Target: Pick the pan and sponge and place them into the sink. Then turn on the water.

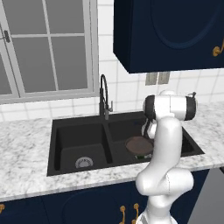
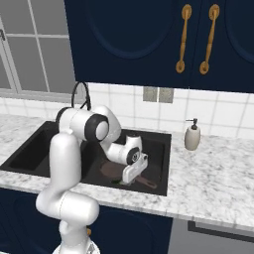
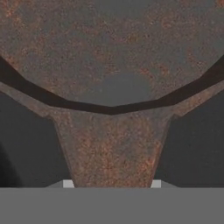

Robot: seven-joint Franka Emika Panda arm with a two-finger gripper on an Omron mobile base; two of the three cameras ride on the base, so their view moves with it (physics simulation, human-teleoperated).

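The dark reddish-brown pan (image 1: 138, 145) lies low inside the right basin of the black sink (image 1: 78, 131), near its front wall. In the right base view the pan (image 2: 109, 171) has its thin handle pointing right. My gripper (image 2: 126, 181) reaches down over the basin's front edge. In the hand view the rusty pan (image 3: 109, 48) lies close ahead, and the gripper (image 3: 111, 184) is shut on the handle where it widens into the rim. A bit of the green sponge shows under the pan's front edge. No water shows at the tip of the black faucet (image 1: 103, 93).
A silver drain (image 1: 84, 162) sits in the left basin. A soap dispenser (image 2: 192, 135) stands on the marble counter (image 2: 213, 168) right of the sink. Dark blue cabinets (image 2: 149, 39) hang overhead, and a window (image 1: 43, 48) is at the back left.
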